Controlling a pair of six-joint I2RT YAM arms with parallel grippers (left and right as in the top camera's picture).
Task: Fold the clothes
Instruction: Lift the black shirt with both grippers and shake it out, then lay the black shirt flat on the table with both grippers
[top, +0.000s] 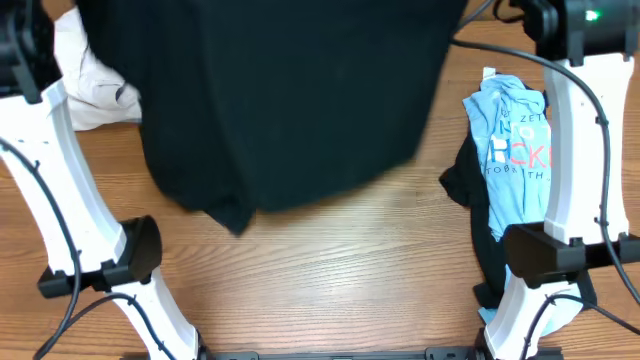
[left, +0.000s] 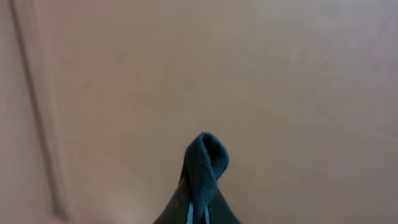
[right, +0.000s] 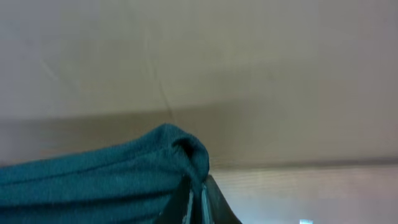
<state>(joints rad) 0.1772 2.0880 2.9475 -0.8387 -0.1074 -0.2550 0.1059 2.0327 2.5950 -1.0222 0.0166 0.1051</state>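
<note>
While both arms are holding the shirt (top: 290, 100) up off the table (top: 340, 270), it's hanging as a big black sheet across the top middle of the overhead view. One corner is drooping lower on the left side, and I can't tell if that corner is touching the wood or just hovering over it. The left claw (left: 198, 214) is clamping down on a little bunched nub of dark fabric, and the right claw (right: 197, 208) is doing the same with a fatter roll of it, so both are closed on the shirt. Neither claw is showing in the overhead shot, they're up past the top edge or behind the cloth. Off to the right, a blue tee (top: 515, 150) is lying crumpled on top of another dark garment (top: 465, 175), and a white cloth (top: 90, 85) is sitting by the left arm, so those are looking like they're waiting their turn. My read is that we're sitting in the spread-it-out step: the shirt is being lifted by two points so it can be laid flat before any actual folding is happening. Next move is probably going to be lowering it onto the bare wood in the middle while keeping the two grips apart so it's landing smooth, and steering wide of the blue tee pile. That droopy left corner is the bit I'd be watching, since it's likely tucking under itself on the way down.
</note>
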